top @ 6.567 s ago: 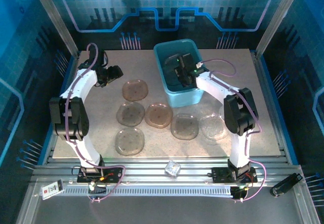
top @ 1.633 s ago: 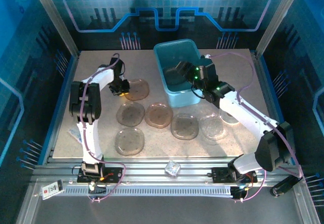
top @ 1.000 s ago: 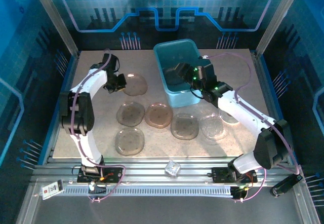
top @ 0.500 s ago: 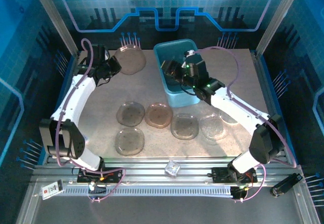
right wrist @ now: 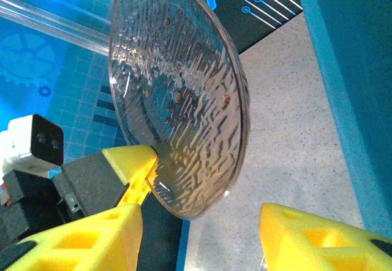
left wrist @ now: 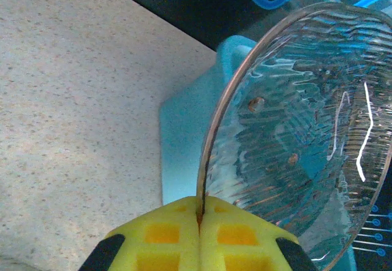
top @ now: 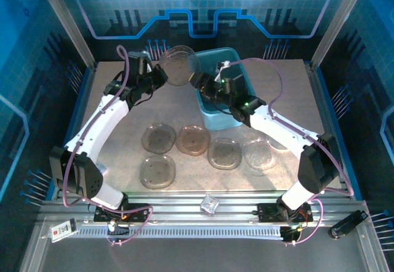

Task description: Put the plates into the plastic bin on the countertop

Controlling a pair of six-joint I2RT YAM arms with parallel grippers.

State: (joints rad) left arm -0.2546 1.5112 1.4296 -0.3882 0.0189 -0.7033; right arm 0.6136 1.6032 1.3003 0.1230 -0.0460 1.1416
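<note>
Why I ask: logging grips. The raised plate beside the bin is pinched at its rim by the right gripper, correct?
Not the right: the left gripper pinches the raised plate at its rim beside the bin, as the left wrist view shows.

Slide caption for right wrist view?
Left gripper pinches a plate by its rim, on edge before the open right gripper, beside the bin.

Overhead plus wrist close-ups (plate (left wrist: 294, 130) shared)

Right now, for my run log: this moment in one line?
left gripper: shut on plate rim | plate: raised, near bin | right gripper: open, facing plate
</note>
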